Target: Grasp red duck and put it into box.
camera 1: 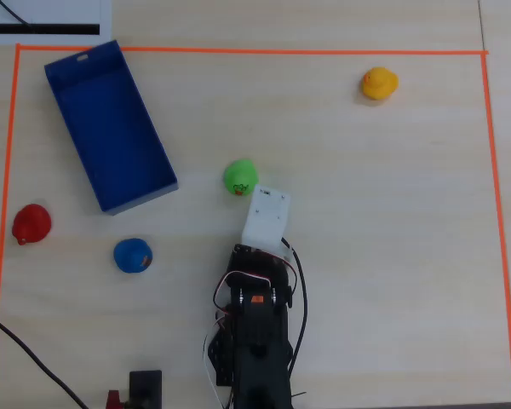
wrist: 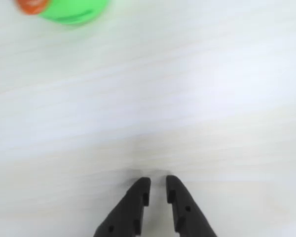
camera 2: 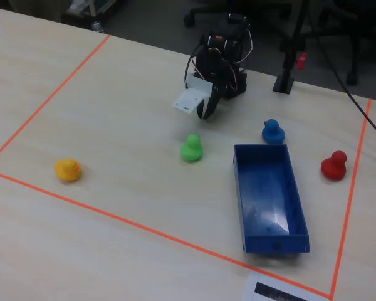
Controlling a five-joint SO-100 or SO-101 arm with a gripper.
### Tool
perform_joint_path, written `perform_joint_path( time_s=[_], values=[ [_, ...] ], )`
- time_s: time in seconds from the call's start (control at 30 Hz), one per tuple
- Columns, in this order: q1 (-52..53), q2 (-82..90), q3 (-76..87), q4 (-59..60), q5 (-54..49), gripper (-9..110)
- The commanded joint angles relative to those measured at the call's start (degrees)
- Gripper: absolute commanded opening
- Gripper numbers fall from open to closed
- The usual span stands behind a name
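The red duck [camera 1: 31,224] sits on the table near the left tape line in the overhead view, below the box's near end. In the fixed view it [camera 2: 334,165] is at the right, beside the box. The blue open box [camera 1: 109,128] lies empty at the upper left and also shows in the fixed view [camera 2: 269,194]. My gripper [wrist: 158,185] hovers over bare table, its black jaws almost together with nothing between them. In the fixed view it [camera 2: 207,113] hangs near the arm's base, far from the red duck.
A green duck [camera 1: 239,176] sits just ahead of the gripper, at the top left of the wrist view [wrist: 71,10]. A blue duck [camera 1: 132,255] is right of the red one. A yellow duck [camera 1: 379,83] is far right. Orange tape [camera 1: 238,50] borders the area.
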Motion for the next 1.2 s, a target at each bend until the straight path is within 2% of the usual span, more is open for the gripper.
perform_joint_path(
  time_s=[0.0, 0.2, 0.33, 0.4, 0.57, 0.83, 1.0, 1.17],
  values=[
    [-0.1, -1.9, -3.9, -2.2, -0.3, 8],
    [-5.1, -25.6, -45.1, 5.3, 5.2, 27],
    [-13.2, -43.8, -74.2, 17.1, 9.7, 32],
    [-19.9, -50.7, -82.5, 22.3, 13.4, 33],
    [-36.5, -61.8, -86.4, 20.7, 24.5, 38],
    [-52.3, -81.7, -94.6, 10.2, 33.7, 41],
    [-59.2, -93.6, -105.1, 6.3, 37.3, 41],
    [-60.6, -101.3, -108.2, -0.4, 37.9, 41]
  ],
)
